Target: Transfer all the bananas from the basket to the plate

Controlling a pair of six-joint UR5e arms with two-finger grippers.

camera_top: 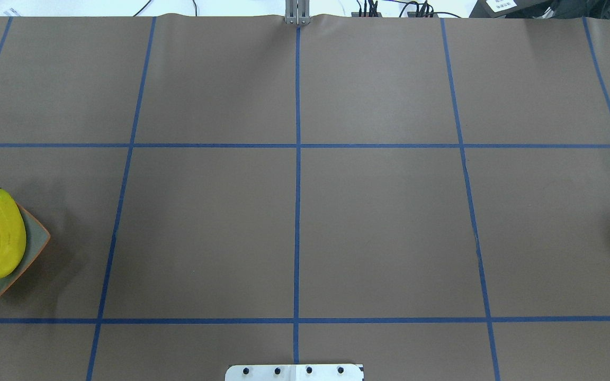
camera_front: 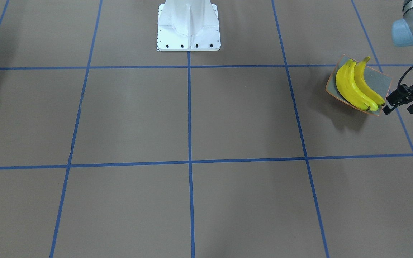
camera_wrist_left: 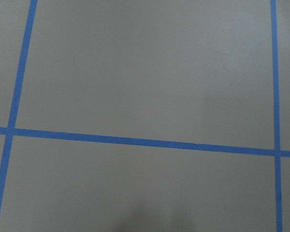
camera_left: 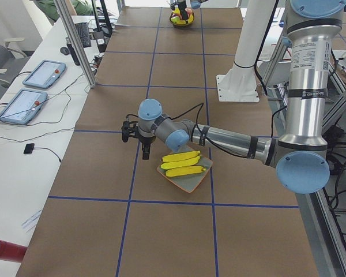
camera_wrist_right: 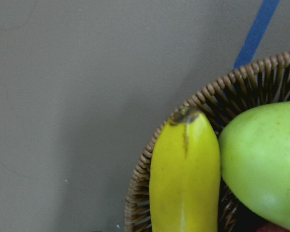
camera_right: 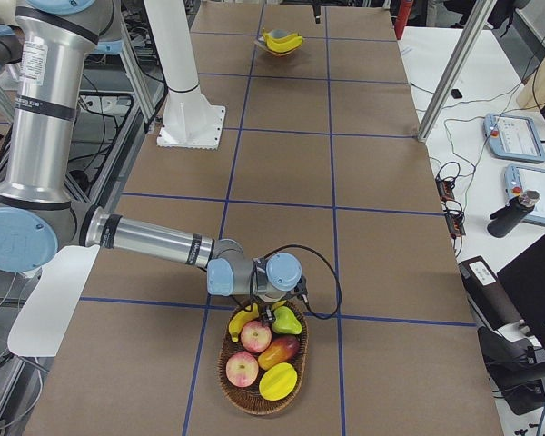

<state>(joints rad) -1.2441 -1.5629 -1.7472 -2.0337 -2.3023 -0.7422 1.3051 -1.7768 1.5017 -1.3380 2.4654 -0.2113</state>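
Note:
Three bananas (camera_front: 353, 87) lie side by side on the grey, orange-rimmed plate (camera_front: 380, 80), also seen at the left edge of the overhead view (camera_top: 32, 238). My left gripper (camera_front: 402, 107) is open and empty, just beside the plate's outer corner, well above the table. A fourth banana (camera_wrist_right: 183, 183) lies in the wicker basket (camera_wrist_right: 145, 164) against a green pear (camera_wrist_right: 266, 164). My right gripper (camera_right: 274, 295) hovers over the basket's near rim, above this banana (camera_right: 243, 320). Its fingers are open.
The basket (camera_right: 229, 377) also holds two apples (camera_right: 254, 336), a mango and a lemon. The white robot pedestal (camera_front: 188, 25) stands at the table's back middle. Blue tape lines cross the brown table. Tablets and cables lie on side benches.

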